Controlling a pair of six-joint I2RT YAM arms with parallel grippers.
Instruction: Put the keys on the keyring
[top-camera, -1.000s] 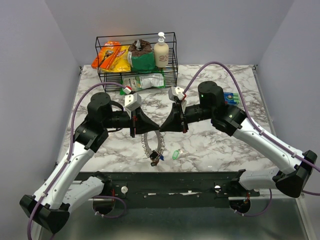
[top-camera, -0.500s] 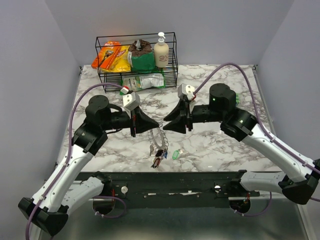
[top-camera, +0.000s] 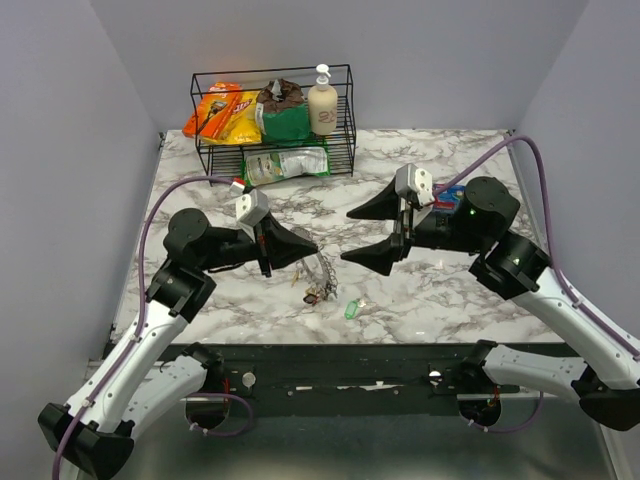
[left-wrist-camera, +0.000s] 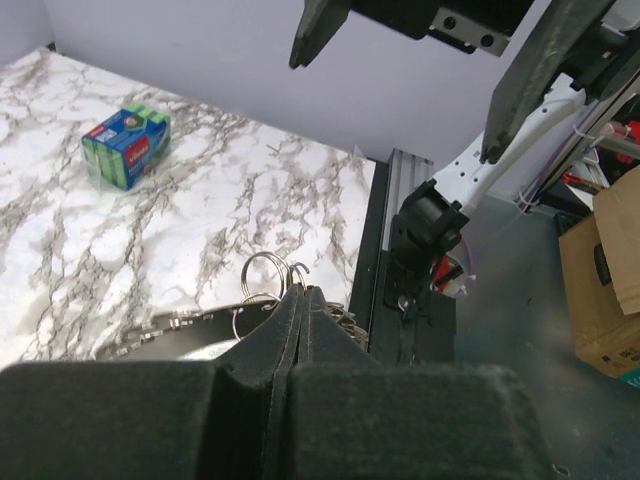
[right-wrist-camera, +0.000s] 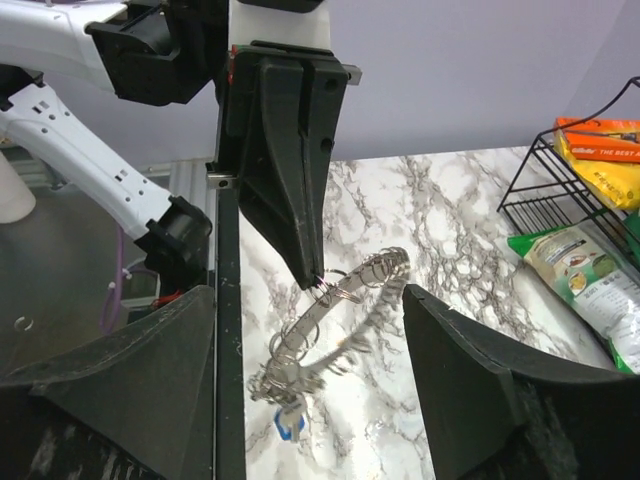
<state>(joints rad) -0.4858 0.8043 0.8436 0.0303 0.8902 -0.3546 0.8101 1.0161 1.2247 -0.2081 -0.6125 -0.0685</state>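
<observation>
The left pincer (top-camera: 311, 250) grips the keyring (top-camera: 320, 270) hanging near the worktop's (top-camera: 440, 290) front edge, while the right pincer (top-camera: 347, 236) gapes wide, apart from it.

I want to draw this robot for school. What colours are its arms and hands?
The left arm and right arm have white lower parts and black round joints. A purple cable loops along each. The left hand and right hand have black pointed wedge fingers, with a white box behind each.

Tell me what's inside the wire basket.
Top shelf of the wire basket: orange and yellow snack bags, a brown-and-green bag, a pump bottle. Below: a green-white packet. Anything behind them is hidden.
</observation>
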